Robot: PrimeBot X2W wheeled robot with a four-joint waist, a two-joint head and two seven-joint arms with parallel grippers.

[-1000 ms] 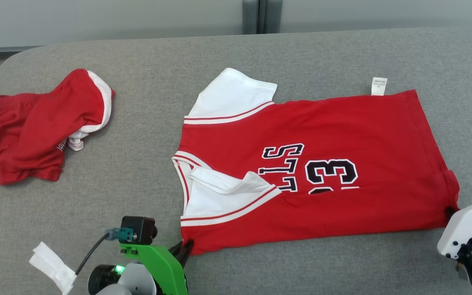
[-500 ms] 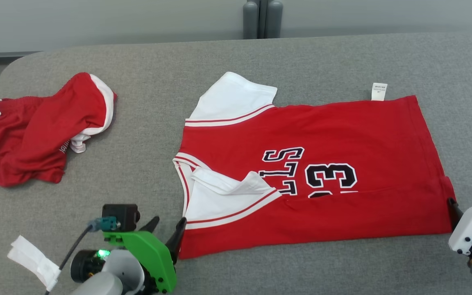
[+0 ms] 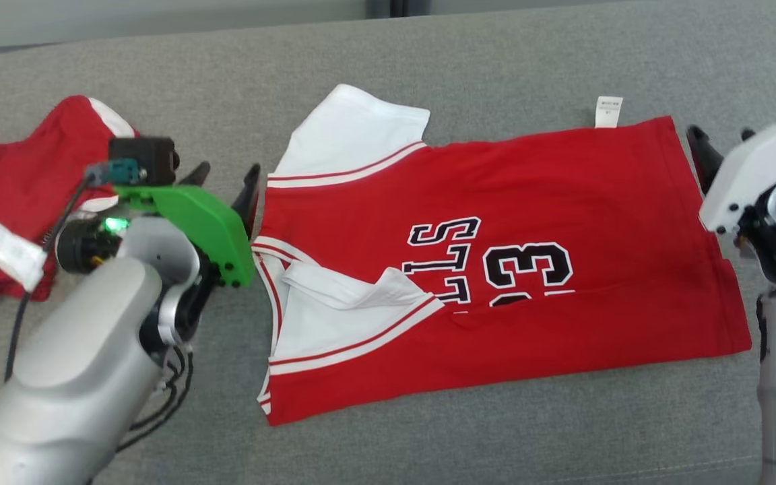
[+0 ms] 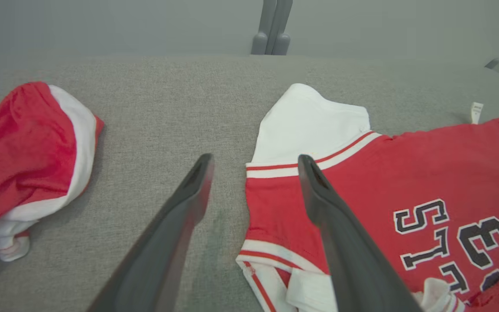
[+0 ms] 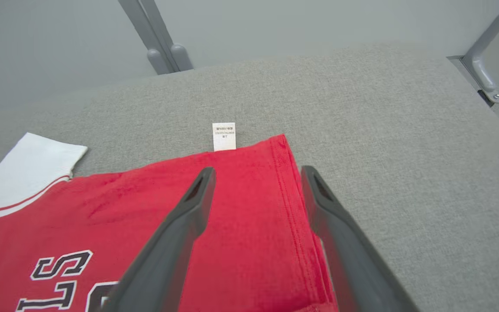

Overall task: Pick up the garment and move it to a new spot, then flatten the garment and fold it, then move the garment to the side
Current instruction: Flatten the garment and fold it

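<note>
Here, garment (image 3: 529,195) — between left hand (image 3: 228,174), right hand (image 3: 718,136)

Red-and-white jersey (image 3: 509,269), number ending in 3, partly folded on grey table (image 3: 496,60)

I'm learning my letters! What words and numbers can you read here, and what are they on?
"LLS": sideways black letters on the red jersey; any more letters are tucked under the fold.
"3": big number on the same jersey; a second digit beside it is mostly hidden by the fold.
White tag at the jersey's edge: print too small to read.
</note>
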